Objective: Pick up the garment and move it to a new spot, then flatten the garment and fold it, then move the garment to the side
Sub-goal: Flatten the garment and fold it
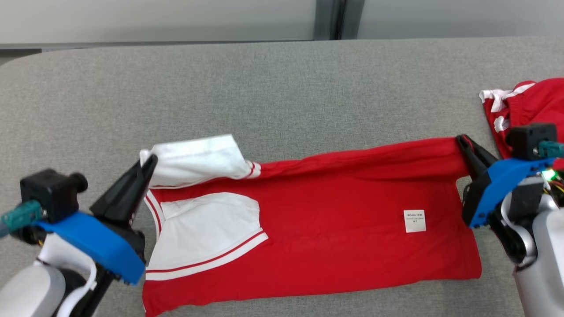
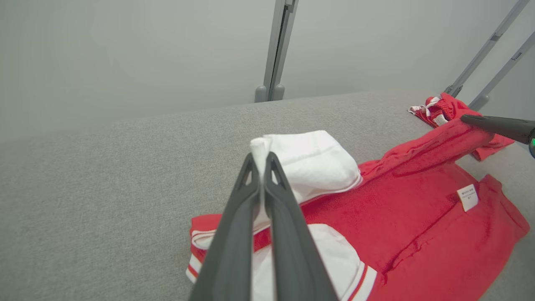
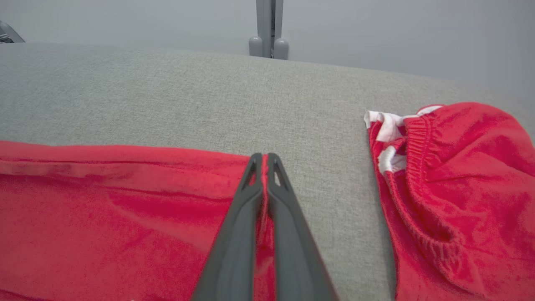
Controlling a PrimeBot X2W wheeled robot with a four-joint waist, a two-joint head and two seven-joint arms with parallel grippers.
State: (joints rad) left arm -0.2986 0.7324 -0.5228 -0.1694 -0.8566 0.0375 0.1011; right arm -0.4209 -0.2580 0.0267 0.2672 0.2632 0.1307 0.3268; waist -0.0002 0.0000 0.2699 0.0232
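Note:
The garment (image 1: 335,220) is a red shirt with white sleeves, spread sideways across the grey table (image 1: 273,88). My left gripper (image 1: 150,160) is shut on the far white sleeve corner (image 2: 261,146), lifting it slightly. At the other end my right gripper (image 1: 461,140) is shut on the far red hem corner (image 3: 262,161). The far edge of the garment (image 2: 418,200) hangs taut between the two grips and is held up off the table. A small white label (image 1: 414,220) shows near the hem. In the left wrist view the right gripper's fingers (image 2: 497,124) reach in from the right.
A second red garment with white trim (image 1: 524,108) lies bunched at the table's right edge, close beside my right gripper; the same red garment (image 3: 455,188) shows in the right wrist view. A grey wall post (image 2: 273,50) stands behind the table. Bare grey surface stretches beyond the shirt.

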